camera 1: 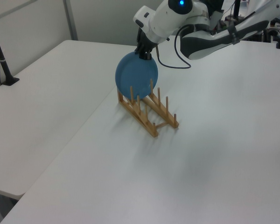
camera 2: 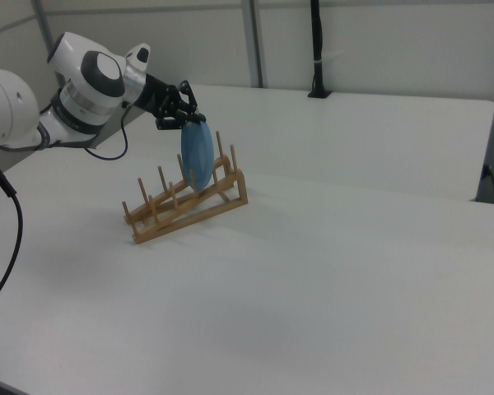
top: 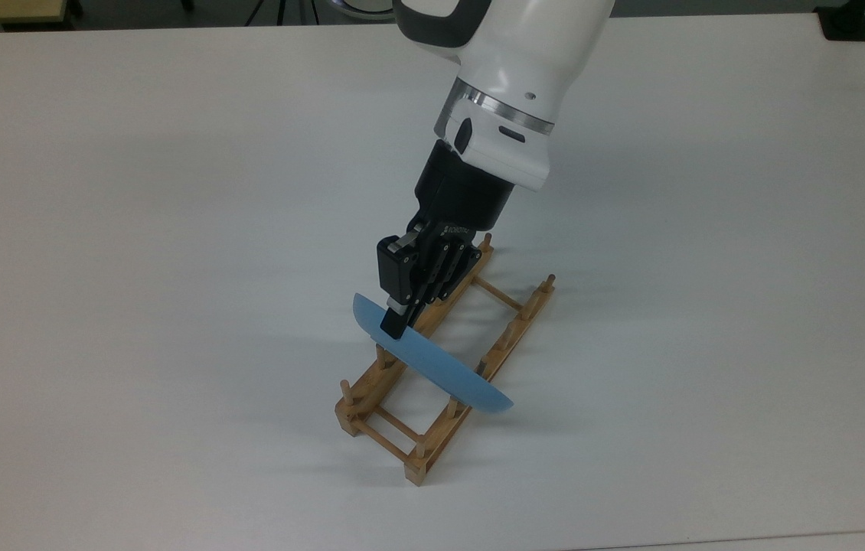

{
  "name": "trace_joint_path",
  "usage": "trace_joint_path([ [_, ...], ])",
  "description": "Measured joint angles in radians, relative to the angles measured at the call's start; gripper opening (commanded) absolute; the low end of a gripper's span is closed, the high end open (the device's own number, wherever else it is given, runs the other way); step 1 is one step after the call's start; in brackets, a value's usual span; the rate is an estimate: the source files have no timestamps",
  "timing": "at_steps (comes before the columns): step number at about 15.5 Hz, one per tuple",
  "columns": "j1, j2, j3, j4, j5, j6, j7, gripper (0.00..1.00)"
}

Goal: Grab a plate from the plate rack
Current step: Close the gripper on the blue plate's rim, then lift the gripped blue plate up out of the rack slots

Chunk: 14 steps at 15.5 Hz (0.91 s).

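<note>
The light-blue plate (top: 448,375) stands on edge across the wooden plate rack (top: 513,325), its lower part still between the upright pegs. My gripper (top: 394,325) comes down at a slant from the arm and is shut on the plate's upper rim near the top view's left end. In the left view the plate (camera 1: 133,77) faces the camera, with the gripper (camera 1: 143,55) pinching its top edge above the rack (camera 1: 151,119). The right view has the plate (camera 2: 199,160) edge-on near the rack's (camera 2: 185,210) right end, held by the gripper (camera 2: 189,119).
The rack rests on a wide white table (top: 134,229) with open surface all around. A black post (camera 1: 0,51) is clamped at the table's edge on the left view's left, and a black post (camera 2: 317,49) stands at the far edge in the right view. A cable (camera 2: 4,247) hangs from the arm.
</note>
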Motion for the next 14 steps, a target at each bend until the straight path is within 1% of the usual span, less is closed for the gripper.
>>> trace_joint_path([
  [14,-0.002,-0.063,-0.003,0.005,0.0,-0.003,0.007,0.04],
])
